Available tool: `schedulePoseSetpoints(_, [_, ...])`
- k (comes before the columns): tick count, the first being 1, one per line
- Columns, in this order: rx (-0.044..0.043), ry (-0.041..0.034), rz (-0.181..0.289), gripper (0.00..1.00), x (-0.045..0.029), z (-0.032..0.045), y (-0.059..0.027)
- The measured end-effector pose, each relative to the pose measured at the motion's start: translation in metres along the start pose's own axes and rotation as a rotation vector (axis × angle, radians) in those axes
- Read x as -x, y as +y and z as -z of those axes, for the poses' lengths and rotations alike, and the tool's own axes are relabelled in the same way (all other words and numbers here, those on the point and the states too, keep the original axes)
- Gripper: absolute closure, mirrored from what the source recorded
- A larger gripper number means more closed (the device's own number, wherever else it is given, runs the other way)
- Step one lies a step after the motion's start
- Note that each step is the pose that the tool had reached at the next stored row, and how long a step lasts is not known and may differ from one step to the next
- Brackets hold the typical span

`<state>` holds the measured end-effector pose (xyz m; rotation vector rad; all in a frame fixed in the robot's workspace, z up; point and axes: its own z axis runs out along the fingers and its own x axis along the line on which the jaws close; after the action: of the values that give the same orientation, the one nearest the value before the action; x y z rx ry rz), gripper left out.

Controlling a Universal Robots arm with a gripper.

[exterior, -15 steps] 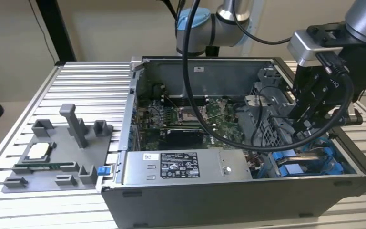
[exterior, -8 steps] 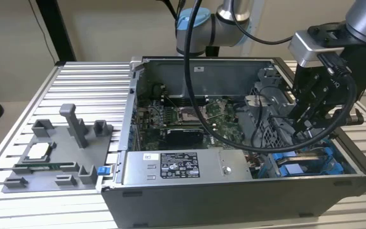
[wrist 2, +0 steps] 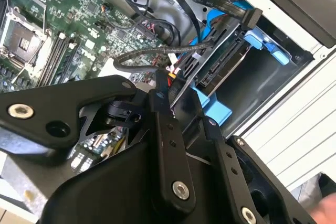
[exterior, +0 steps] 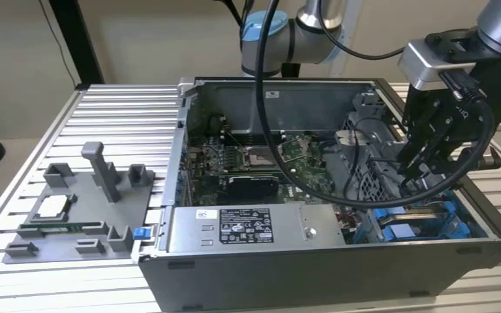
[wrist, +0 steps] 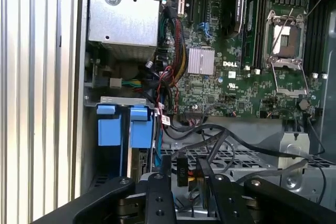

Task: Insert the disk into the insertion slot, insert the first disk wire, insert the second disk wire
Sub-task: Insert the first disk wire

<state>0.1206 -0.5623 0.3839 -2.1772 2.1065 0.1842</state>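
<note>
While the disk [wrist 2: 218,66] sits slotted in the case [exterior: 320,280], the gripper [exterior: 409,168] hovers above it. Its jaws are open and empty.

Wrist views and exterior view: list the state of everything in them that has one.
computer case, side open, interior exposed.
disk, sitting in its bay within the blue carrier, connector edge exposed.
gripper, open and empty.
flat black cable, end loose above the disk.
processor socket, uncovered.
</note>
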Motion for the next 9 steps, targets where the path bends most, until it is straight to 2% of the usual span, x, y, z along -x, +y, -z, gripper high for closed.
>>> schedulePoseSetpoints(9, [-0.0040, -0.0039, 0.001, 0.00, -0.0006, -0.0021, -0.0005])
